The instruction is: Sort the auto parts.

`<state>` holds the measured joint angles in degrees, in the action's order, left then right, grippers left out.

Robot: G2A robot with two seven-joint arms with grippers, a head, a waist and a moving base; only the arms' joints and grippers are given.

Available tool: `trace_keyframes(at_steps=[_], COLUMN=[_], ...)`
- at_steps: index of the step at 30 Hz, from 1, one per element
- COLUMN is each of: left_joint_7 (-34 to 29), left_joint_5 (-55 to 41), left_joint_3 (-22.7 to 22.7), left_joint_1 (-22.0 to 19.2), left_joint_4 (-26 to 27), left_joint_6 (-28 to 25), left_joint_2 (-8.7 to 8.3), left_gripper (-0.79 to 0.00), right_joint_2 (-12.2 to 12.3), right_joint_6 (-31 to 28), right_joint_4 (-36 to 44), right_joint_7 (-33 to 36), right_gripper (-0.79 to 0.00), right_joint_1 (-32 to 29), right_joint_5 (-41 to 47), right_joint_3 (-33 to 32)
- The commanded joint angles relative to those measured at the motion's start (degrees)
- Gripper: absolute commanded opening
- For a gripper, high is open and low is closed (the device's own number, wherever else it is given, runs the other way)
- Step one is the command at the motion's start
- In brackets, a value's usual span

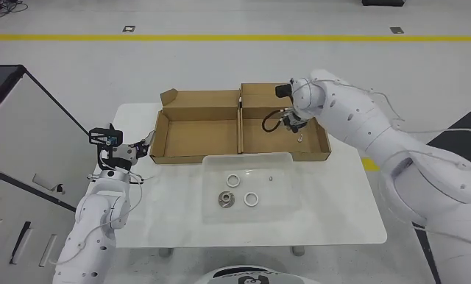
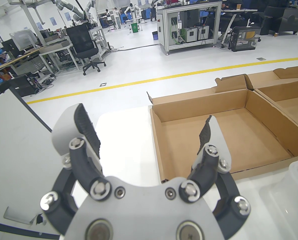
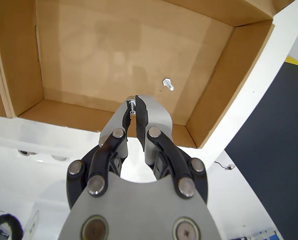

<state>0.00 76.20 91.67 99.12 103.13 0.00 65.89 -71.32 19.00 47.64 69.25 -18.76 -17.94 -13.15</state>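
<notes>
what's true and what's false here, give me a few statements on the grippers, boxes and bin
1. The right gripper is shut on a bolt above the right box. True.
2. Nothing lies in the right box. False: a loose bolt lies on its floor.
3. The left gripper holds a white ring. False: its fingers are open, holding nothing.
4. Two white rings lie in the clear bin. True.

On my white rectangular bench (image 1: 331, 210), one open brown cardboard box (image 1: 197, 133) abuts a second cardboard box (image 1: 259, 140) to its right, silver bolt (image 3: 168, 84) inside; clear plastic tub (image 1: 287, 160) just before both.
</notes>
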Motion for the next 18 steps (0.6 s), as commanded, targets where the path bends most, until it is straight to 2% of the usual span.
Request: trace_keyframes(at_steps=[1, 9, 18], left_joint_7=[0.0, 0.0, 0.0], left_joint_5=[0.0, 0.0, 0.0], left_joint_3=[0.0, 0.0, 0.0], left_joint_1=[0.0, 0.0, 0.0], left_joint_4=[0.0, 0.0, 0.0], left_joint_6=[0.0, 0.0, 0.0], left_joint_2=[0.0, 0.0, 0.0], left_gripper=[0.0, 0.0, 0.0], right_joint_2=[-1.76, -8.27, -13.62], right_joint_6=[0.41, -0.16, -2.44], right_joint_4=[-3.38, -13.78, -22.68], right_joint_7=[-1.52, -4.64, -5.53], right_gripper=[-0.785, -0.785, -0.785], right_joint_1=[-0.39, -1.67, -2.35], right_joint_5=[0.12, 0.33, -0.22], right_joint_3=[0.33, 1.31, 1.51])
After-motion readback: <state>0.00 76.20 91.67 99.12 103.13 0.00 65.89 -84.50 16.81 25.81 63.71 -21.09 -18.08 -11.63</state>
